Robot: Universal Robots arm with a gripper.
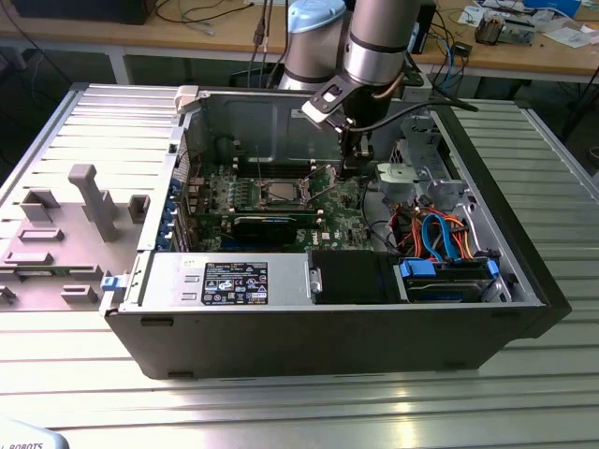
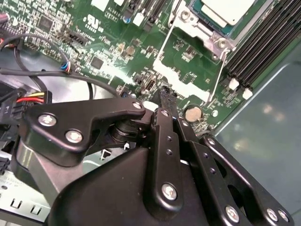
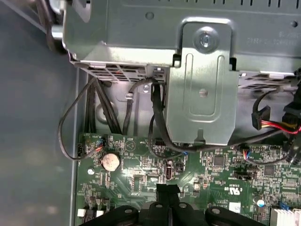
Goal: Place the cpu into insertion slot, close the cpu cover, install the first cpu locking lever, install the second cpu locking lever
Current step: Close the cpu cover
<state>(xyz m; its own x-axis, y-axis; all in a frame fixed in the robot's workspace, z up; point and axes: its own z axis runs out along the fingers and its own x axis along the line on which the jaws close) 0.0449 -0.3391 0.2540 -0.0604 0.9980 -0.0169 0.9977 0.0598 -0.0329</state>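
Status: the cpu (image 2: 230, 9) is seated in the insertion slot (image 1: 301, 187) on the green circuit board (image 2: 117, 47), its pale metal top facing up. We cannot tell whether the cpu cover (image 2: 214, 40) is open or closed, so we judge the first step done and log the cover step as unconfirmed.

Neither of the socket's two thin wire locking levers is hooked under its catch, so we log both lever steps as not done.

Gripper (image 2: 167, 96): the fingertips are pressed together and nothing is visible between them. It stands low over the board, just beside the socket toward the exterior view's right and close to the cpu cover. Whether it touches the cover we cannot tell. A coin cell battery (image 2: 191, 113) sits on the board near the fingertips.

Surroundings: the open computer case (image 1: 328, 327) lies on a ribbed metal surface (image 1: 281, 402). Inside it, a drive cage (image 1: 421, 168) and orange and blue cables (image 1: 440, 234) occupy the end toward the exterior view's right. A grey fixture tray (image 1: 65, 234) with upright blocks rests on the surface at the exterior view's left. Behind stands a wooden bench (image 1: 187, 28) strewn with cables.
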